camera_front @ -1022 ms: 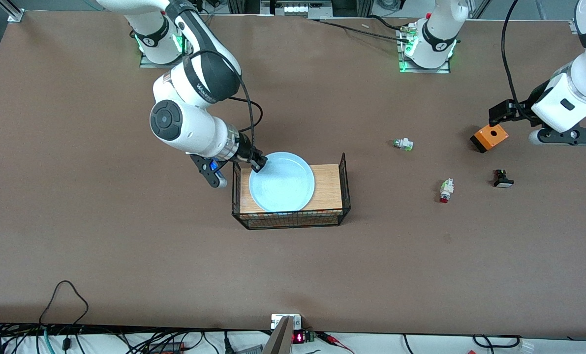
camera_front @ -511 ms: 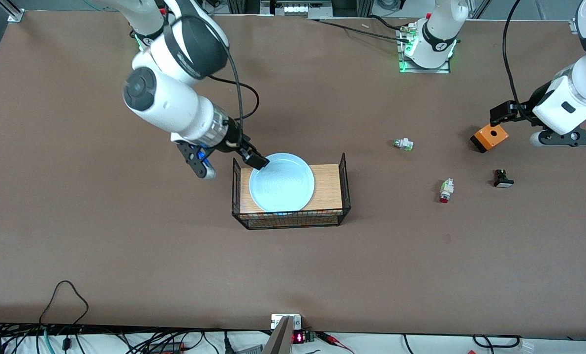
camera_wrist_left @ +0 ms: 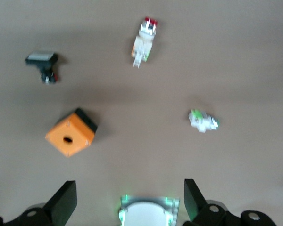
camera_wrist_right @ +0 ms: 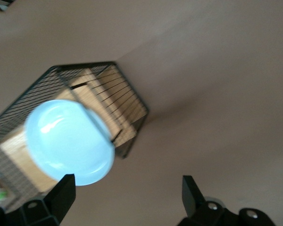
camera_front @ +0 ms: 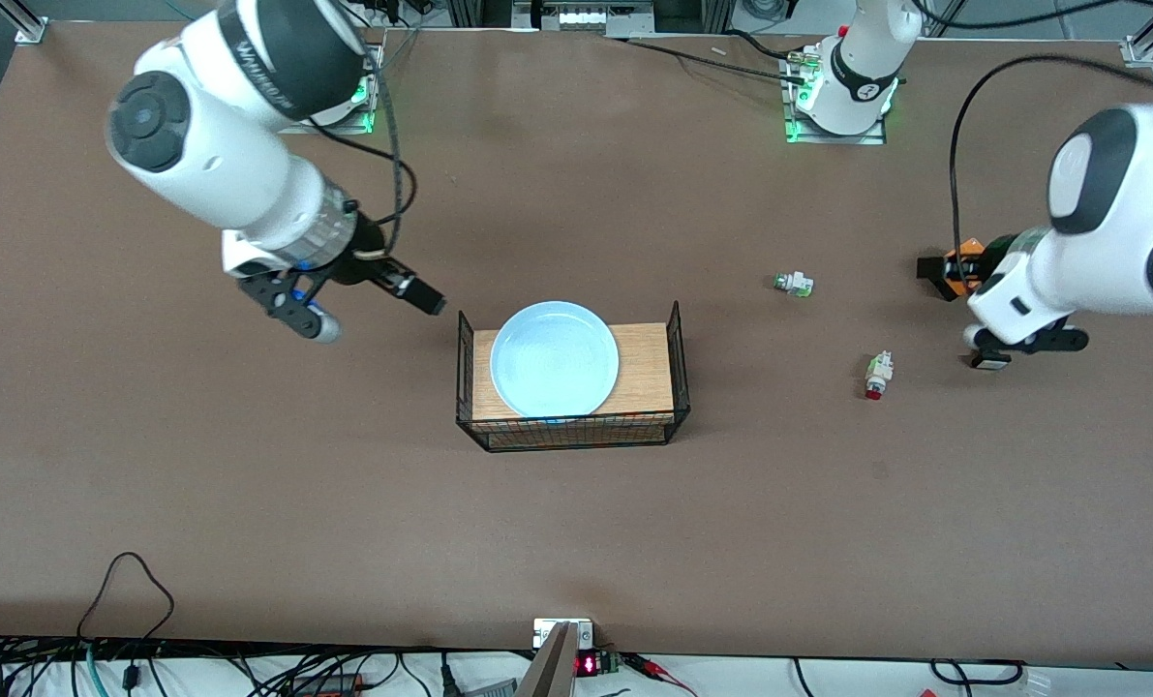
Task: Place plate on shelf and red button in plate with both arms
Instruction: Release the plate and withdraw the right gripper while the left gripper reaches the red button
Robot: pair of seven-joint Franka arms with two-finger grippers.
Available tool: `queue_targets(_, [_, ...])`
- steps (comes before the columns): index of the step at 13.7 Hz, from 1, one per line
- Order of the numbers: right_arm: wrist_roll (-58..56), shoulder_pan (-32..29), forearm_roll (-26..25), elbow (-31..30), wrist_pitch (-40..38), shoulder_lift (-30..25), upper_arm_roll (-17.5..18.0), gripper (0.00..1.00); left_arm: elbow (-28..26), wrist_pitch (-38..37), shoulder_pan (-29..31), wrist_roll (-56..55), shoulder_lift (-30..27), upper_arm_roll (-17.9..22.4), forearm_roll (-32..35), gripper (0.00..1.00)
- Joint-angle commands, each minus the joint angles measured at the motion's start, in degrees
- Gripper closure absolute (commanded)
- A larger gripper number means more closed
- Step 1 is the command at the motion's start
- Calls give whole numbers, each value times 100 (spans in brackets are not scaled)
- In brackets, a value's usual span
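The light-blue plate (camera_front: 555, 358) lies flat on a wooden board inside a black wire basket (camera_front: 573, 434). It also shows in the right wrist view (camera_wrist_right: 68, 143). My right gripper (camera_front: 426, 296) is open and empty, up in the air beside the basket on the right arm's side, clear of the plate; its own view shows it (camera_wrist_right: 127, 188). The red button (camera_front: 877, 376) lies on the table, also in the left wrist view (camera_wrist_left: 145, 41). My left gripper (camera_front: 932, 267) is open and empty (camera_wrist_left: 129, 193), over the table beside an orange box (camera_front: 965, 254).
A green-tipped white switch (camera_front: 793, 284) lies farther from the camera than the red button (camera_wrist_left: 203, 121). A black-and-white button (camera_front: 988, 361) is partly hidden under my left wrist (camera_wrist_left: 42, 63). The orange box has a hole on top (camera_wrist_left: 71, 132). Cables run along the table's near edge.
My right gripper has left the plate's rim and pulled up and away toward the right arm's end. My left arm has swung over the orange box and black-and-white button.
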Motion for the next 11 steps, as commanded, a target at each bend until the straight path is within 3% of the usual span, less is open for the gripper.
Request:
queue_targets(1, [-1150, -494, -572, -76, -516, -188, 48, 0, -547, 1177, 46, 350, 260, -17, 112, 0])
queue_targets(5, [-2575, -1241, -934, -85, -746, -294, 48, 0, -1751, 3629, 159, 1219, 487, -17, 112, 0])
queue_targets(9, [-4402, -2260, -943, -76, -746, -338, 48, 0, -2219, 5143, 187, 1415, 987, -17, 112, 0])
queue_targets(11, [-4696, -2377, -1109, -76, -894, -399, -57, 0, -2228, 5497, 187, 1511, 1147, -17, 112, 0])
